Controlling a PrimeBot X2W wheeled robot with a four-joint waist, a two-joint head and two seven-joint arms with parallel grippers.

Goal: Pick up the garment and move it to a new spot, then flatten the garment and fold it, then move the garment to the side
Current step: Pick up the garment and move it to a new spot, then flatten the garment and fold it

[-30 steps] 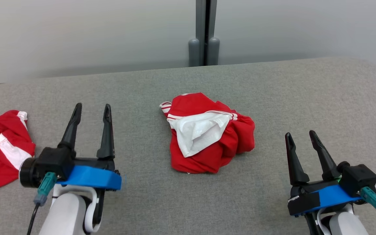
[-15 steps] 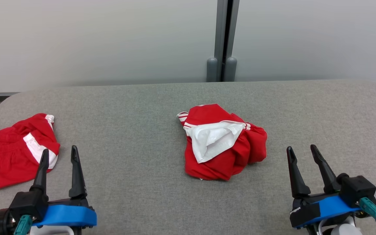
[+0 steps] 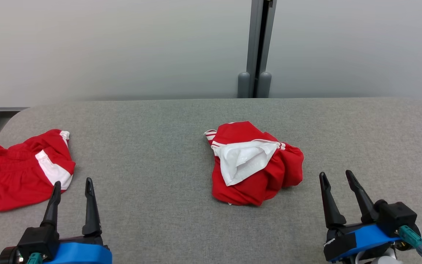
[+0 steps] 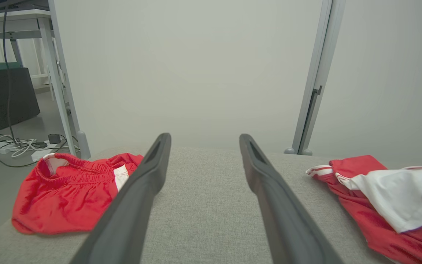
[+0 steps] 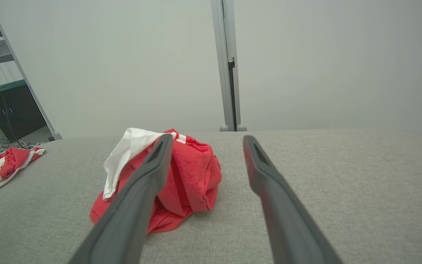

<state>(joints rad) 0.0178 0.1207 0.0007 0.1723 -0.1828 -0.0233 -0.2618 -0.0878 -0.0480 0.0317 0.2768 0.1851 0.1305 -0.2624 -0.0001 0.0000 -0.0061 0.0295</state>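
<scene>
Bottom left, the left claw (image 3: 73, 181) gapes wide, empty. Bottom right, the right claw (image 3: 335, 173) is the same. Beyond them, mid-frame on the grey desk (image 3: 159, 165), the red garment (image 3: 269, 179) lies bunched, white lining up. I'd say lifting, flattening, folding and moving aside all remain. Its loose long axis runs from upper left to lower right, with the striped hem pointing upper left.

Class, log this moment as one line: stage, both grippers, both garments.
stage: pickup not yet begun | left gripper: open, empty | right gripper: open, empty | crumpled garment: middle of table, untouched | second garment: left end
</scene>
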